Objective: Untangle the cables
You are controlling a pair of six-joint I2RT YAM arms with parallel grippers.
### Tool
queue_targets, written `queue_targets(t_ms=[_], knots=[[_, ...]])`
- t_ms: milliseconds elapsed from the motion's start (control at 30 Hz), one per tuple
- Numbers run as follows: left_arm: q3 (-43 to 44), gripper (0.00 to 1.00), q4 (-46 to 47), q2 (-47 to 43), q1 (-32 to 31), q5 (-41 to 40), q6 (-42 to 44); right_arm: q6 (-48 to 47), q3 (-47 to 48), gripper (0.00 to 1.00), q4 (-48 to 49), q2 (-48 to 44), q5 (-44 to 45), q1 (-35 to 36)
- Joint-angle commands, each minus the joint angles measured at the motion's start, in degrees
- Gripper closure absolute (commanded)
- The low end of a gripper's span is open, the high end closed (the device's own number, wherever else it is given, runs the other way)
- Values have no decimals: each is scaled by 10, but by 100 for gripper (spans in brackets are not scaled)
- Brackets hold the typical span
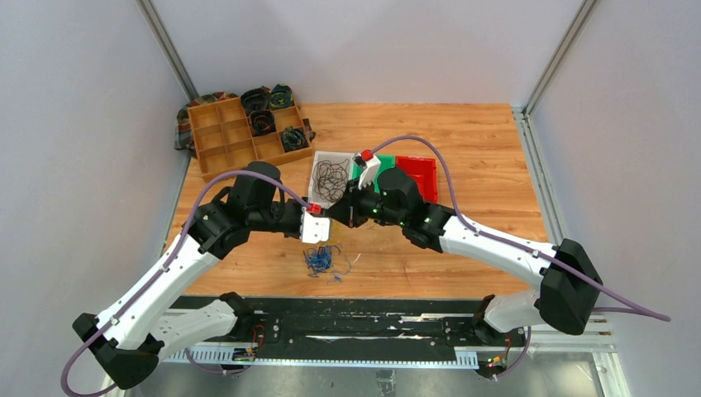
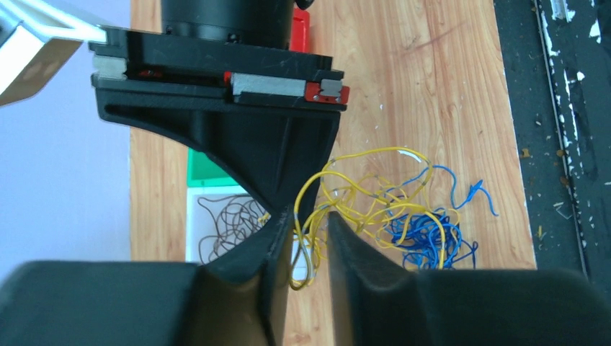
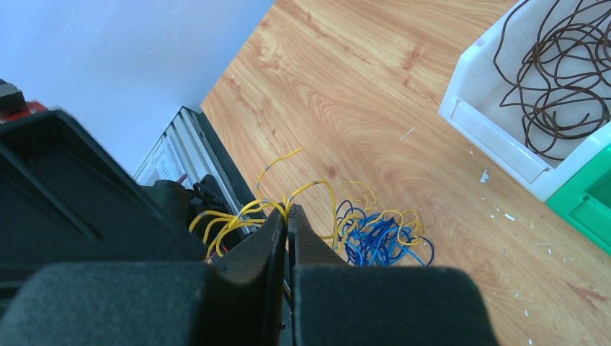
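A tangle of blue cables (image 1: pixel 317 261) and yellow cables (image 1: pixel 332 247) lies on the wooden table, just in front of both grippers. My right gripper (image 3: pixel 288 210) is shut on a strand of the yellow cables (image 3: pixel 230 220) at its fingertips, with the blue cables (image 3: pixel 378 238) lying just beyond them. My left gripper (image 2: pixel 310 216) is open, and loops of yellow cable (image 2: pixel 360 209) hang in the gap between its fingers. The blue cables (image 2: pixel 425 234) lie in front of it. In the top view the left gripper (image 1: pixel 329 234) and right gripper (image 1: pixel 339 217) are close together. Brown cables (image 1: pixel 331 178) lie in a white bin.
The white bin (image 1: pixel 317 195) stands behind the grippers, with a green bin (image 1: pixel 387 162) and a red bin (image 1: pixel 418 175) to its right. A wooden divided tray (image 1: pixel 223 136) holding dark coiled bundles is at the back left. The white bin (image 3: pixel 490 137) also shows in the right wrist view.
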Motion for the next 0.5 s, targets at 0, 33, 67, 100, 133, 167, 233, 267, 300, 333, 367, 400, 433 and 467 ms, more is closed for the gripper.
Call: queue_targets(t_ms=[0, 33, 67, 100, 133, 167, 233, 267, 300, 333, 367, 400, 433, 467], knots=[[15, 90, -2, -8, -5, 8, -7, 5, 15, 99, -5, 2, 11, 1], [17, 93, -3, -10, -5, 6, -9, 5, 12, 99, -5, 1, 12, 1], [21, 96, -4, -11, -5, 4, -10, 5, 8, 99, -6, -1, 14, 1], [25, 98, -6, -13, -5, 1, -10, 5, 3, 99, -6, -2, 16, 1], [29, 99, -6, -15, -5, -5, -12, 5, -2, 99, -6, -3, 19, 0], [34, 99, -6, -16, -6, -12, -14, 4, -9, 99, -5, -6, 22, 0], [45, 99, -6, -17, -5, -27, -29, -1, -24, 99, -1, -18, 33, 0], [51, 99, -6, -18, -5, -38, -38, -7, -32, 99, 1, -26, 42, 0], [57, 99, -5, -17, -5, -49, -50, -15, -41, 97, 1, -36, 52, 0], [64, 99, -1, -17, -5, -64, -66, -23, -50, 89, 1, -47, 62, 0], [69, 99, 7, -18, -5, -80, -87, -33, -63, 82, 1, -61, 73, 0], [71, 99, 14, -19, -5, -96, -103, -45, -72, 74, 1, -76, 84, 1], [73, 99, 22, -21, -5, -109, -117, -62, -79, 61, 2, -92, 94, 1], [71, 99, 29, -24, -5, -118, -129, -75, -84, 51, 1, -109, 106, 1]])
